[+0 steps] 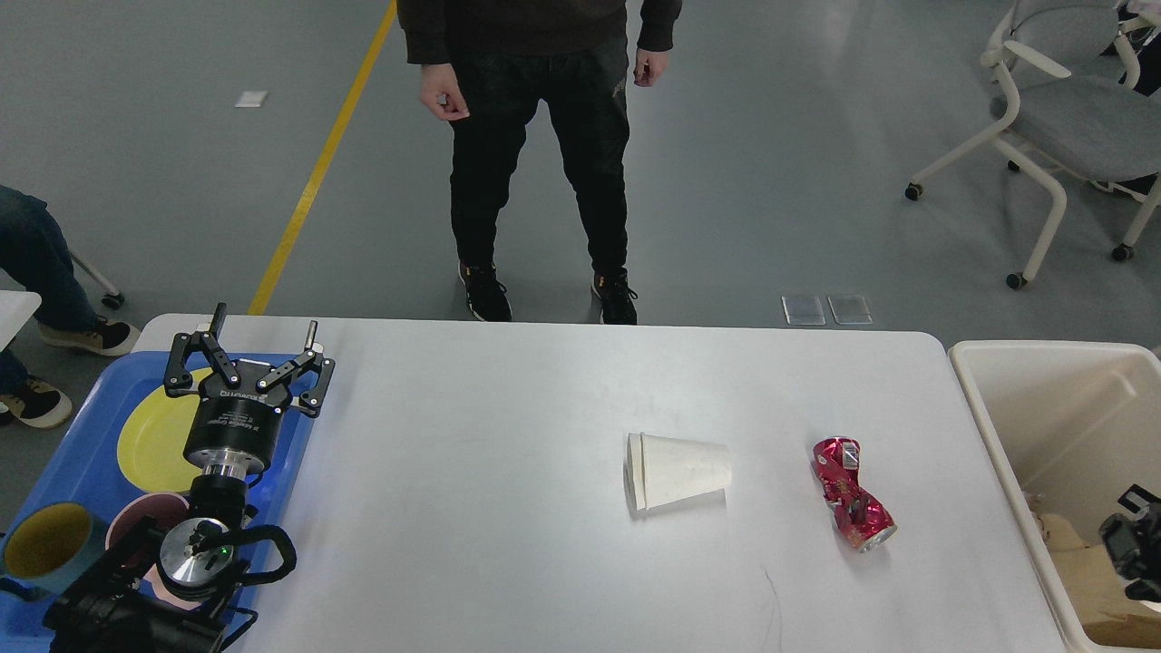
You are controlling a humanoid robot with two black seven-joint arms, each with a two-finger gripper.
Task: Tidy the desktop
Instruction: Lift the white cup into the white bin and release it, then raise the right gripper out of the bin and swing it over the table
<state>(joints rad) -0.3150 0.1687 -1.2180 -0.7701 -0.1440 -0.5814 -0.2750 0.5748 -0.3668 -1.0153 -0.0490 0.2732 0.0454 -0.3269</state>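
The white desktop (508, 508) carries a white paper cup (678, 472) lying on its side right of centre. A crushed red can (853, 494) lies further right. My left gripper (264, 323) stands open and empty over the blue tray (54, 472) at the desktop's left end, far from both items. A black part of my right gripper (1129, 544) shows at the right edge, low over the cream bin (984, 426). Its fingers cannot be made out.
The tray holds a yellow plate (150, 440), a pink bowl (136, 526) and a teal cup (41, 544). Brown paper (1088, 580) lies in the bin. A person (535, 154) stands at the far edge. A wheeled chair (1061, 118) is at the back right.
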